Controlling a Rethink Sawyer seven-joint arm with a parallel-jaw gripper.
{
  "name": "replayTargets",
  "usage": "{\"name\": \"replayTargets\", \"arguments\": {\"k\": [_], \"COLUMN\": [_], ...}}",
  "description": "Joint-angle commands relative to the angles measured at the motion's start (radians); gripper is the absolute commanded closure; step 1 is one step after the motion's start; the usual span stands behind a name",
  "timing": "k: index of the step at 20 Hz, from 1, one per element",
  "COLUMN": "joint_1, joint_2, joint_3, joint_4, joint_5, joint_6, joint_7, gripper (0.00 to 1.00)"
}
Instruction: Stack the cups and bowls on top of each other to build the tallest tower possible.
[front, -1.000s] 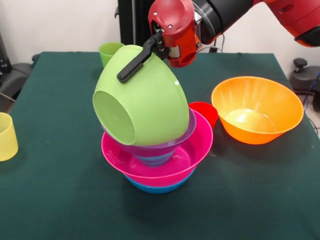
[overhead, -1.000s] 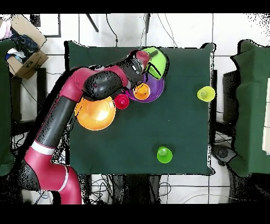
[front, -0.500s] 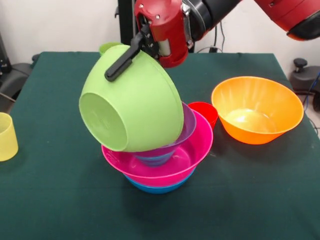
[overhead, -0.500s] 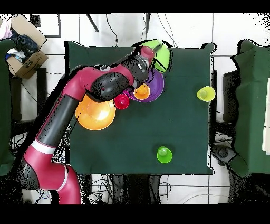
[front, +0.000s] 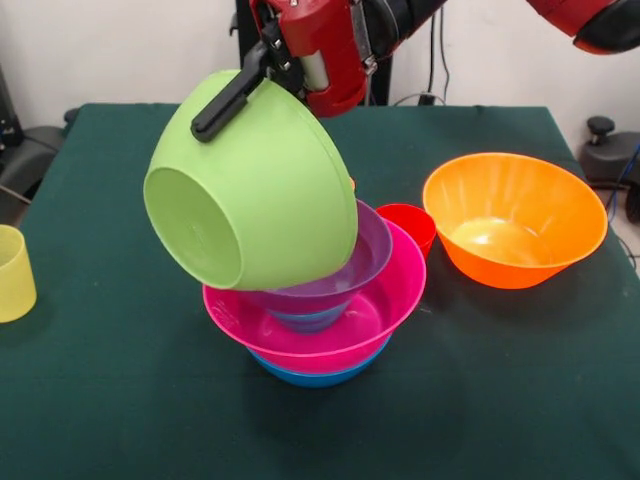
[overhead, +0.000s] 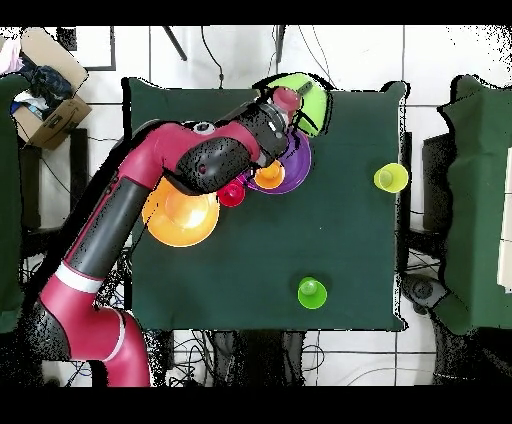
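Green cloth covers the table, white wall behind, a cardboard box on the floor in the overhead view.

Left to right in the front view: a yellow cup stands alone near the table's left edge. Next, the green bowl hangs tilted on its side, bottom facing the camera, above the stack. The gripper is clamped on its rim, one black finger lying along the outside wall. Under it the tower: blue bowl at the bottom, pink bowl in it, purple bowl in that. Overhead view shows an orange cup sitting in the purple bowl. A red cup stands just behind the pink bowl's right side. Orange bowl sits apart, far right. A green cup shows only in the overhead view, near the robot's side.

Risks, as I judge them: the grip is on a thin rim with the bowl hanging steeply, so it could slip or swing. Its lower edge looks close to the purple bowl; a sideways move could drag or tip the tower. Released tilted, it would roll off.

Count: five bowls visible (green, purple, pink, blue, orange); four cups (yellow, orange, red, green).
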Motion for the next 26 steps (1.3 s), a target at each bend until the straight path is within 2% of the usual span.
{"name": "replayTargets", "arguments": {"k": [1,9,22,24,25,26], "joint_1": [0.046,0.077,0.089,0.088,0.081,0.094], "joint_2": [-0.022,-0.031,-0.04,-0.036,-0.025,-0.069], "joint_3": [0.152,0.221,0.261,0.257,0.241,0.295], "joint_4": [-0.066,-0.041,-0.041,-0.039,-0.031,-0.037], "joint_5": [-0.011,-0.02,-0.019,-0.02,-0.023,0.022], "joint_6": [0.01,0.015,0.041,0.037,0.016,0.062], "joint_7": [-0.262,-0.295,-0.318,-0.295,-0.22,-0.296], "gripper": [1.0,1.0,1.0,1.0,0.0,0.0]}}
